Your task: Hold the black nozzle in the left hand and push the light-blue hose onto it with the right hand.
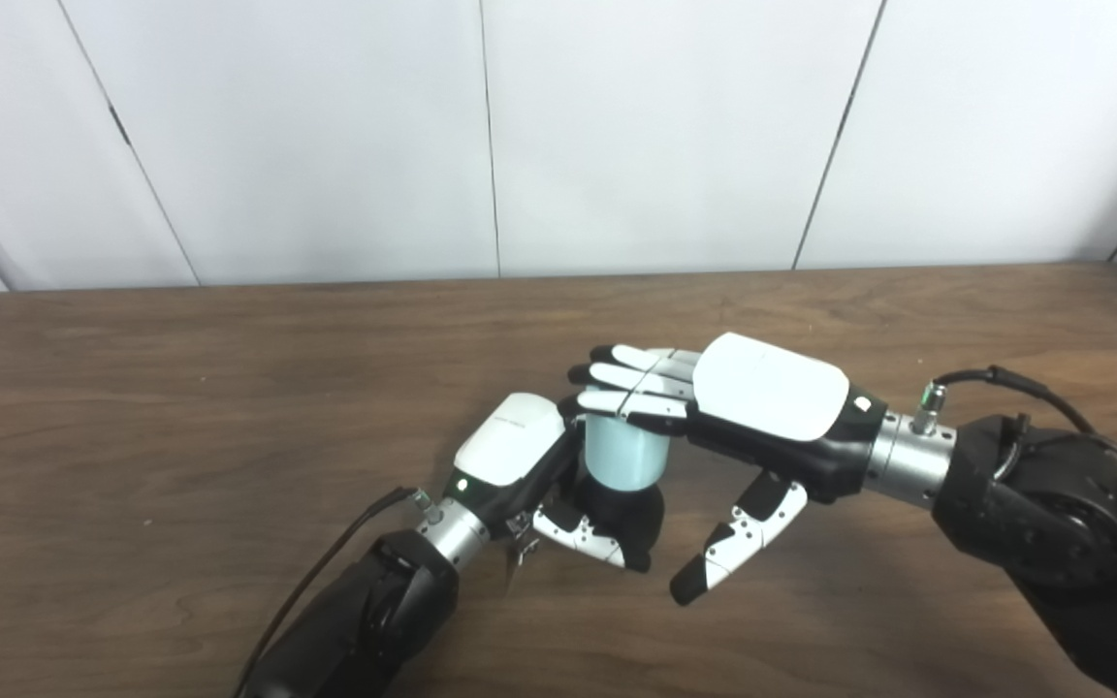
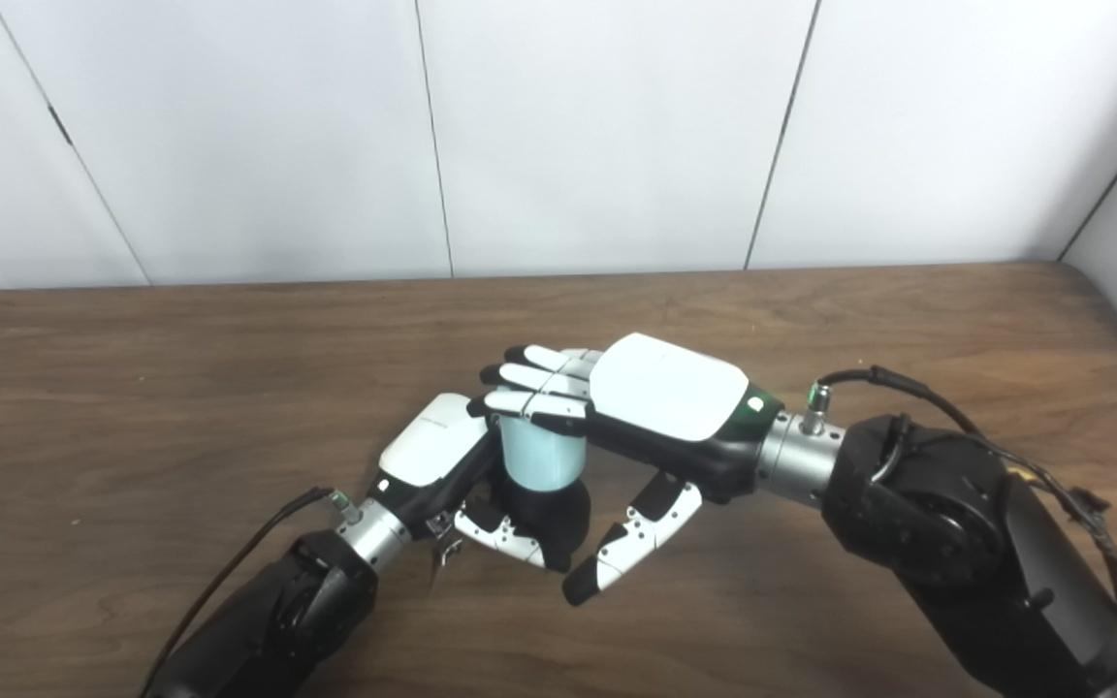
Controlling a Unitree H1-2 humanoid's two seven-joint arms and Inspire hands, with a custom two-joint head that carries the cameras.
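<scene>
On the brown tabletop (image 1: 229,388), a little left of the middle, the left hand (image 1: 529,475) holds the black nozzle (image 1: 631,509) with its fingers closed around it. The light-blue hose (image 1: 622,451) stands upright on top of this nozzle. To the right, the right hand (image 1: 762,407) lays its flat fingers (image 1: 622,378) over the top of the hose, and its thumb hangs apart below, touching nothing.
</scene>
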